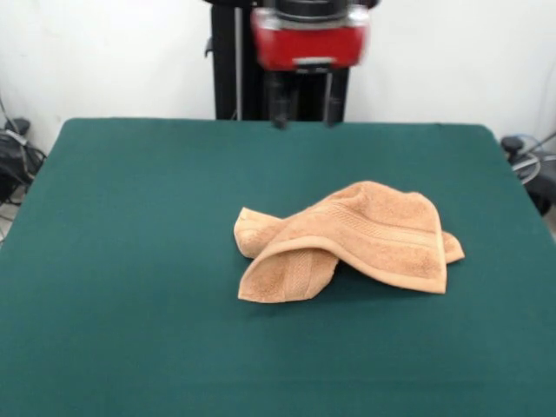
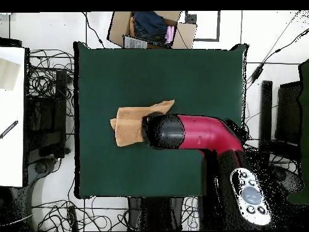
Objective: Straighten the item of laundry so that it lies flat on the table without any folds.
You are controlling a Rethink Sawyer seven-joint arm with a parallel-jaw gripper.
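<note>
Now, towel: we see the orange-tan towel [image 1: 347, 243] lying crumpled near the middle of the table, a little to the right in the front view.
Towel folds: we count a broad flap draped over the top with a ribbed band across it, a near-left corner curled under, and a small corner poking out at the right.
Towel from above: we see its left part [image 2: 130, 124] and its upper-right corner; the arm covers the lower right part.
Table: we see the green table [image 1: 130, 261] reaching well past the towel on every side.
Gripper: we find the gripper [image 1: 304, 109] hanging at the far side in the front view, under a red housing, well above the cloth and not touching the towel.
Fingers: we make out two dark fingers [image 1: 280, 106] standing apart with a clear gap between them, nothing held.
Arm: we see the red and black arm [image 2: 199, 133] stretched from the right across the towel in the overhead view.
Surroundings: we note a cardboard box [image 2: 151, 29] beyond the table's far edge overhead, with cables [image 2: 51, 84] on the floor at the left.
</note>
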